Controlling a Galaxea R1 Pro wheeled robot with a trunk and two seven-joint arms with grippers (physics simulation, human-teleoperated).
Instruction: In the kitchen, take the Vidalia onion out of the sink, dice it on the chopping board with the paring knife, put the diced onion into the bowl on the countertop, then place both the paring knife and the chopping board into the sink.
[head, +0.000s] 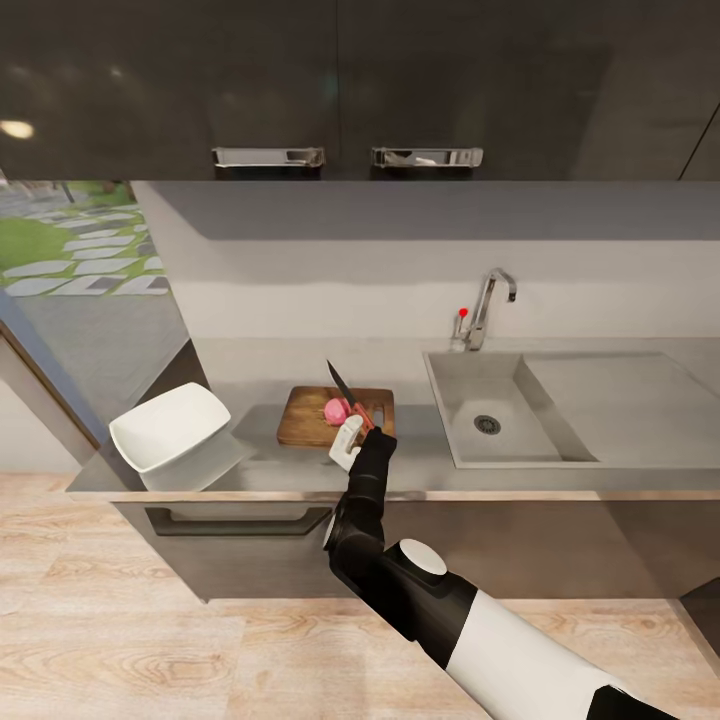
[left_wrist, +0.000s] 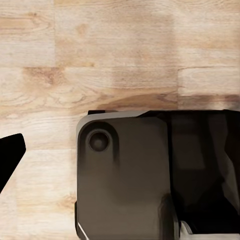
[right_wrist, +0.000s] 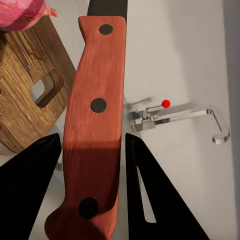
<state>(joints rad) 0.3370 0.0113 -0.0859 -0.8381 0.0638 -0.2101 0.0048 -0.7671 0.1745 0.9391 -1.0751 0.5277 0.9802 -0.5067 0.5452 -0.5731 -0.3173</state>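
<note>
One bowl (head: 170, 437), one sink (head: 480, 420)

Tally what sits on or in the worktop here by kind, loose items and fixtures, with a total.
Onion: 1
Chopping board: 1
Paring knife, held by the right gripper: 1
White bowl: 1
Sink: 1
Tap: 1
Total: 6

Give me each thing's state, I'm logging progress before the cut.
Small pinkish-red onion: whole, on the board.
Dark-brown wooden chopping board: flat on the grey countertop.
Red-handled paring knife: gripped, blade up.
Right hand: shut on knife.
Glossy white square bowl: empty, tilted.
Grey steel sink: empty.
</note>
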